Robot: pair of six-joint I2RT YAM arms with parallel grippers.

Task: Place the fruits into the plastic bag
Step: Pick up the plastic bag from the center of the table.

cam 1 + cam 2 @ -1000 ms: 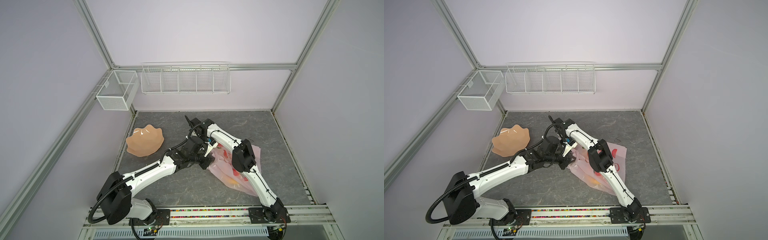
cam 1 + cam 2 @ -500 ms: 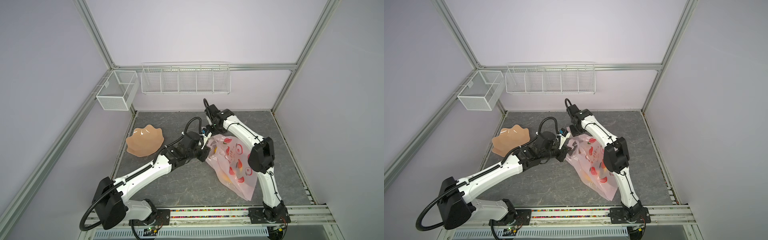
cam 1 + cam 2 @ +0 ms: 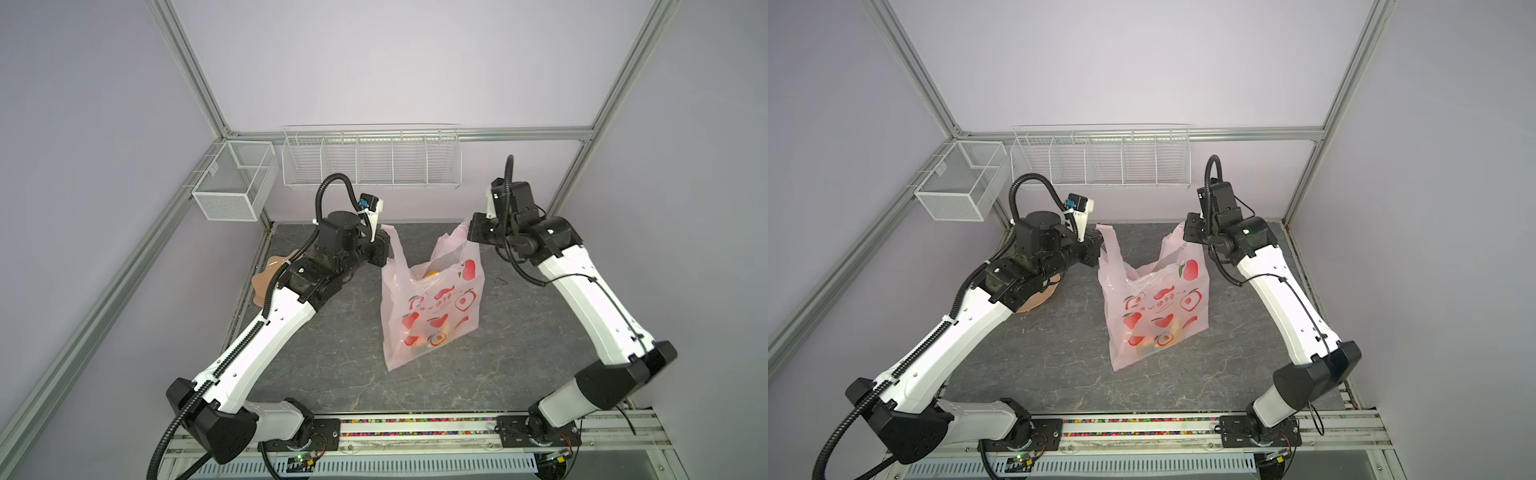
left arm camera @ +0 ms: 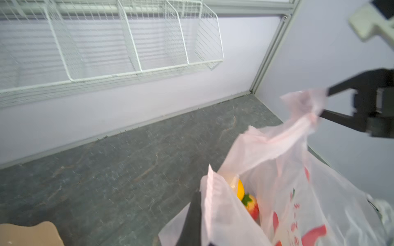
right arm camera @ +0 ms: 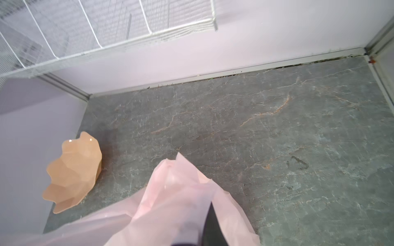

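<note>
Left hand (image 3: 386, 246) was clamped tight on one handle of the pale pink plastic bag (image 3: 432, 307), and the right hand (image 3: 473, 229) was pinched closed on the other handle. The bag hung upright between the two arms, handles pulled apart and mouth held wide, with its bottom down on the grey marbled worktop (image 3: 332, 365) near the middle. From the left wrist view, the right hand's dark fingers (image 4: 341, 88) sat on either side of the bunched handle film. Down inside the bag a yellow fruit (image 4: 240, 188) lay touching a red strawberry (image 4: 252, 205). In both top views, yellowish fruits (image 3: 1158, 340) showed blurred through the printed film low in the bag; which ones could not be told. A peach wavy-edged dish (image 5: 72, 170) stood near the worktop's left edge, well apart from the bag and partly hidden behind the left arm in both top views.
</note>
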